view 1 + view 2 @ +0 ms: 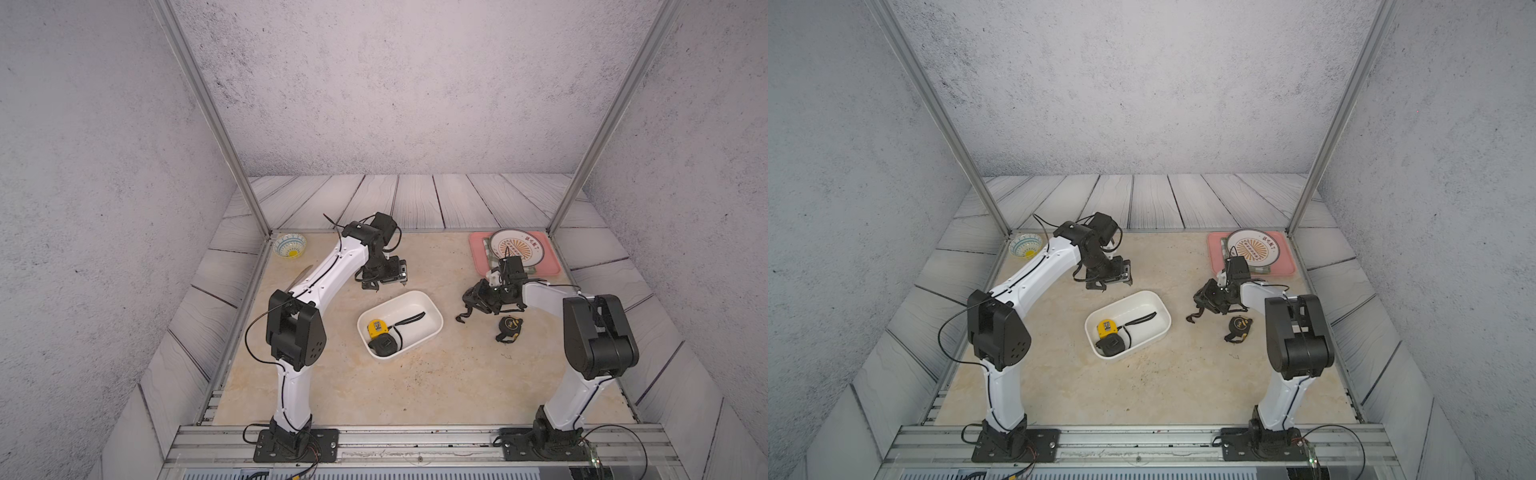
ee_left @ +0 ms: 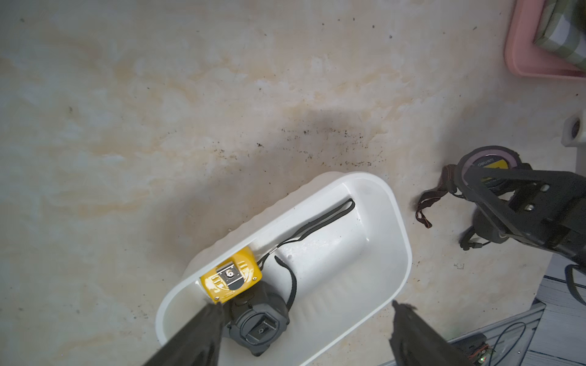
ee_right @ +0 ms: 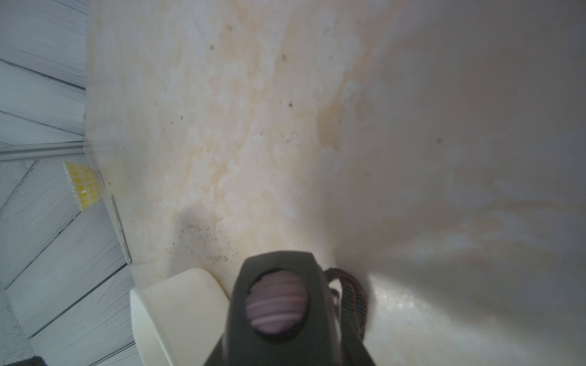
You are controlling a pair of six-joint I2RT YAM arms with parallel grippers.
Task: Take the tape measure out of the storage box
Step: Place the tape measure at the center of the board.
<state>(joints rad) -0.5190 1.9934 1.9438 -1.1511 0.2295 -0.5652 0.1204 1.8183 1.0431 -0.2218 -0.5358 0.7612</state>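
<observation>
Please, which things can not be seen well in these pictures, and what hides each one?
The purple-faced tape measure: blurred in the right wrist view, too close; label unreadable.
The storage box: same view, only a corner; the picture's edge cuts it off.
The pink tray: left wrist view, cut off by the picture's edge.
The plate: writing too small in both top views; the right arm covers its near rim.

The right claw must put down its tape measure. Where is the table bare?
Bare: the near stretch between the box and the front rail, and far middle between left arm and pink tray. Crowded: right of the box, around the black tape measure.
</observation>
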